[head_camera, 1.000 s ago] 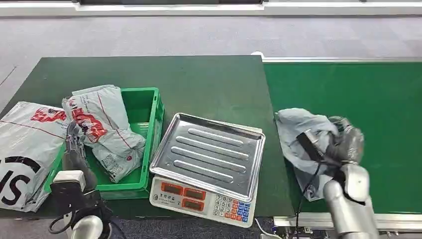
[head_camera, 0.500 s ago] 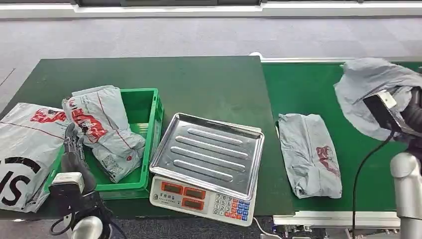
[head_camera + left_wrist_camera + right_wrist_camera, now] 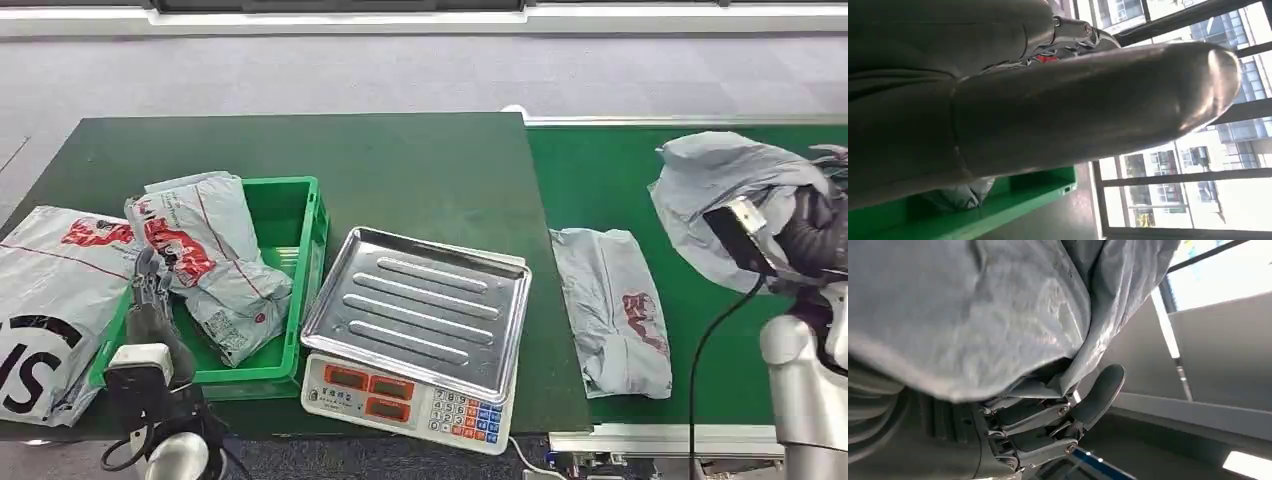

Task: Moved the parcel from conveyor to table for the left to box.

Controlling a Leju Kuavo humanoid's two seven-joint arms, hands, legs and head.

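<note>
My right hand [image 3: 815, 235] grips a crumpled grey parcel [image 3: 720, 185] and holds it up above the green conveyor [image 3: 600, 170] at the far right. In the right wrist view the grey parcel [image 3: 973, 305] drapes over my right hand [image 3: 1038, 435], whose fingers curl under it. A second grey parcel [image 3: 615, 305] with red print lies flat on the belt near the table. My left hand [image 3: 150, 310] stands at the front left of the green crate [image 3: 300, 230], fingers up beside the parcel [image 3: 205, 260] lying in it. Its thumb [image 3: 1073, 110] is stretched out with nothing in it.
A scale [image 3: 400, 395] with a steel tray [image 3: 420, 300] sits on the dark green table [image 3: 400, 160] between crate and conveyor. A large grey parcel [image 3: 50, 290] lies at the table's left edge. Grey floor runs behind the table.
My right hand rose from low over the belt up to the far right with the grey parcel, then shifted slightly left. The flat parcel on the belt is now uncovered. My left hand barely moved.
</note>
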